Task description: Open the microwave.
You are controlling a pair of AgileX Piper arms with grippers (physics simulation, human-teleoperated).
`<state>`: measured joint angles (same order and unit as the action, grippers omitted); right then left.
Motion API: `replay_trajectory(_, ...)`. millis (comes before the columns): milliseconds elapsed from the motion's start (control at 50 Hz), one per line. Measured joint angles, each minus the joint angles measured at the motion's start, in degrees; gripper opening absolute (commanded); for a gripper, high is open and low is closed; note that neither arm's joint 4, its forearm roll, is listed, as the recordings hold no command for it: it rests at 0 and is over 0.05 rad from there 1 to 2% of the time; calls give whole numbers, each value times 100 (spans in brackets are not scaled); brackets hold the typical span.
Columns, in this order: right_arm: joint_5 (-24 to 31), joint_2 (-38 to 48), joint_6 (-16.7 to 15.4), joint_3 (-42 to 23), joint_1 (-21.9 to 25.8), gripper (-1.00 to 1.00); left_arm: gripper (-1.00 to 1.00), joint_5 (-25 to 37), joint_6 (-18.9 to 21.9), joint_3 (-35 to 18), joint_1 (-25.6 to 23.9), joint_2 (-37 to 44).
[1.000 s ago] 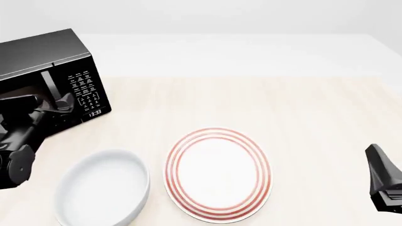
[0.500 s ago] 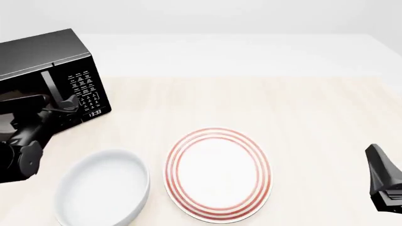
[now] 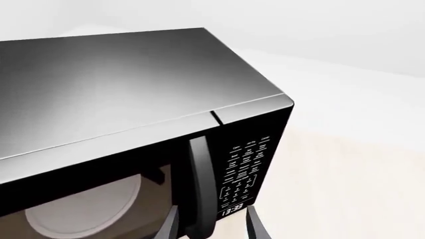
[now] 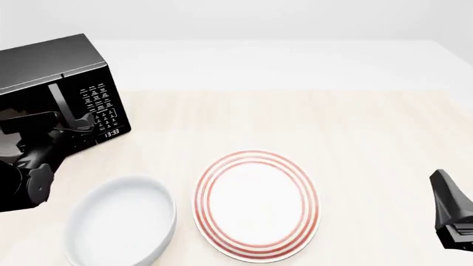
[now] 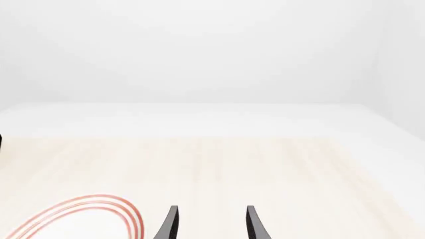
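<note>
Two fingertips of your left gripper [image 3: 211, 224] show in the left wrist view, spread apart with the microwave's vertical door handle [image 3: 201, 189] sitting right between them. The jaws are released, nothing clamped yet, and I can't tell whether either finger is touching the bar. In the front view the left gripper [image 4: 70, 128] sits tight against the door face, just beside the keypad panel [image 4: 101, 105].

Here's how I'd play it: clench squarely on the handle's lower stretch, keeping both fingers past the bar so it can't slip out. Then don't drag straight back. The hinge looks to be on the far edge of the door from the keypad, so my guess is the handle will travel on an arc; sweep your wrist round with it, or the grip may twist off or shove the whole oven.

The microwave [image 4: 52, 91] stands at ten o'clock on the surface [image 4: 310, 122], door apparently shut, the pale turntable [image 3: 83, 211] visible through the window. Mind the white bowl [image 4: 121, 221] at seven o'clock and the red-ringed plate [image 4: 256, 204] at six, both near your pull path.

Your right gripper [image 5: 211, 224] idles at four o'clock, jaws released, empty, well apart from everything.
</note>
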<state>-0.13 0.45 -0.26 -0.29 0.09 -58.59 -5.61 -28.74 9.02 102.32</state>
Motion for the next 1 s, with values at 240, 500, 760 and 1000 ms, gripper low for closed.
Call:
replay_trajectory(240,0,0,1,0,0,100,100,-18,-45,-46,7,106)
replay_trajectory(500,0,0,0,0,0,100,-100,-26,-30,-71,42,163)
replay_trajectory(760,0,0,1,0,0,100,-100,-25,-9,-71,43,164)
replay_trajectory(1000,0,0,-1,0,0,100,-100,5,23,-29,8,116)
